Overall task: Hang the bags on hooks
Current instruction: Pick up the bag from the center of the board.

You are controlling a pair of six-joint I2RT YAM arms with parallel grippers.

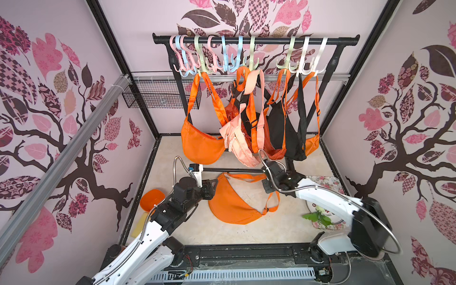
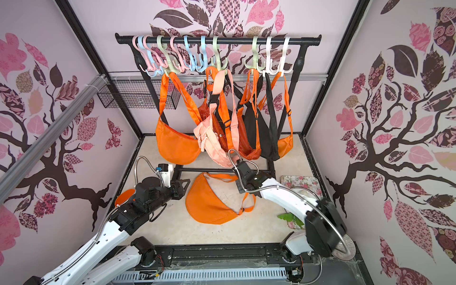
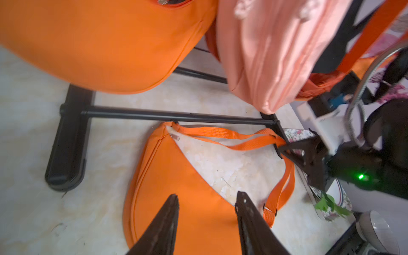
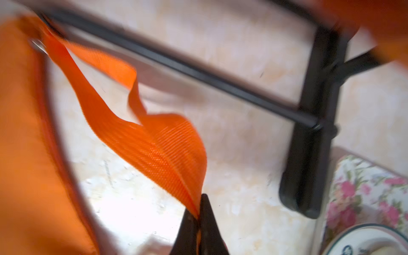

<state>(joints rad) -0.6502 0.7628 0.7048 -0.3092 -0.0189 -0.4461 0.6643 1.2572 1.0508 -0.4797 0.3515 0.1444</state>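
The right gripper (image 4: 199, 199) is pinched tight on the strap (image 4: 154, 150) of the orange bag (image 1: 234, 202), whose body lies on the floor (image 1: 283, 227) just in front of the rack's bottom bar (image 1: 232, 170). The left gripper (image 3: 207, 194) hangs half open above the bag, holding nothing. Best to lift slowly so the strap's loop opens, keep clear of the hanging bags (image 1: 246, 138), and aim for a bare hook (image 1: 183, 70).

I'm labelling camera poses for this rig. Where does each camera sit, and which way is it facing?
Both top views: high at the front, looking down and back at the rack and floor bag; left arm and right arm show.
Left wrist: on the left arm, facing the floor bag; open left claw shows.
Right wrist: on the right arm, facing the strap; right claw shut on it.
All share the floor bag.
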